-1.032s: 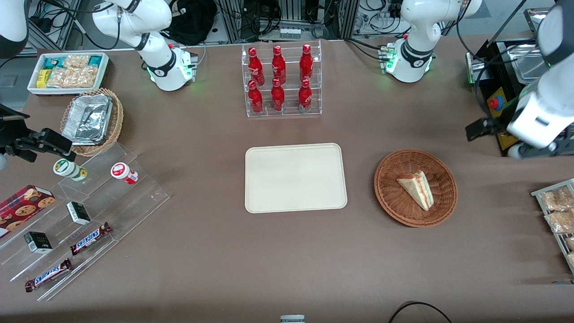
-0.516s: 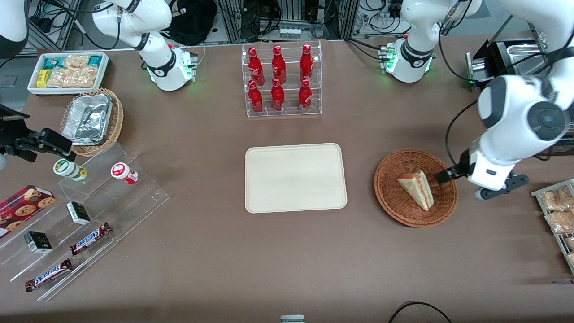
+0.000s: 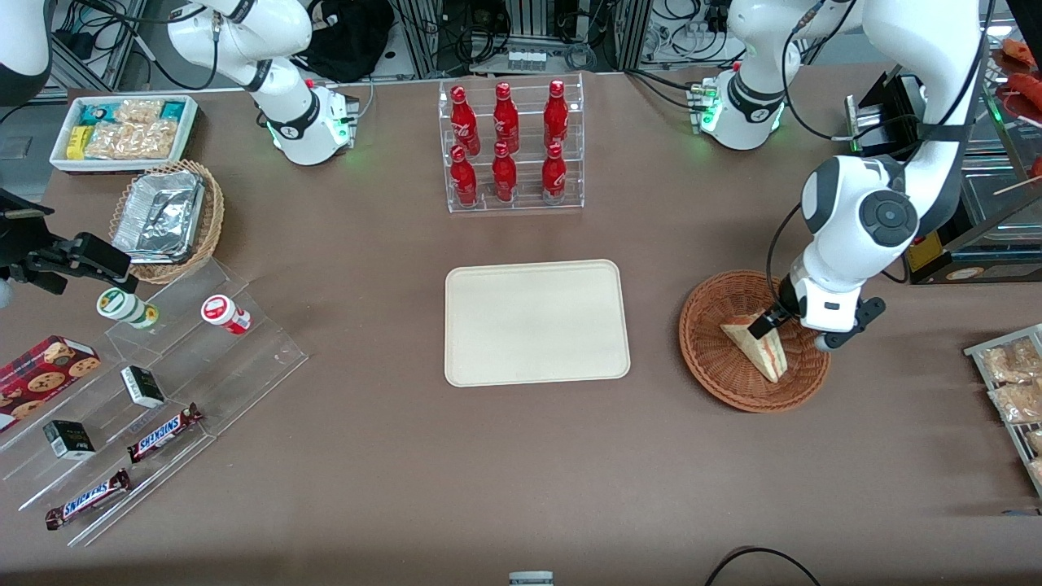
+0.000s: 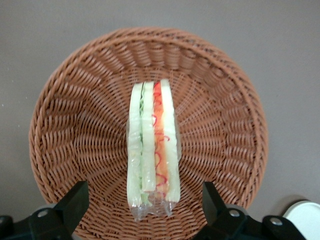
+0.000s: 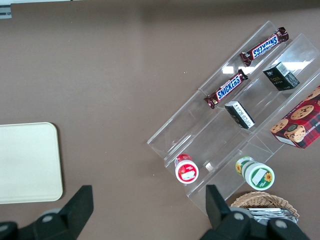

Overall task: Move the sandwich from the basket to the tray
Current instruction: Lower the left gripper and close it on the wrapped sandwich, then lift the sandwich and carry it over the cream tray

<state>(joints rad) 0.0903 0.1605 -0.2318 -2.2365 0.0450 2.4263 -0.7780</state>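
A: Jaws status?
B: Gripper (image 4: 144, 212) is hovering over the basket (image 3: 716, 370), jaws spread wide, one on each side of the sandwich (image 4: 152, 150), not touching it.

A: Sandwich position?
B: It's lying in the middle of the basket, cut edge up toward the wrist camera, green and red layers showing. In the front view the gripper (image 3: 773, 319) is covering the wedge's (image 3: 761, 348) end farther from the camera.

A: Tray?
B: Tray (image 3: 536, 322) is sitting bare on the tabletop (image 3: 521, 456), beside the basket, toward the parked arm's end.
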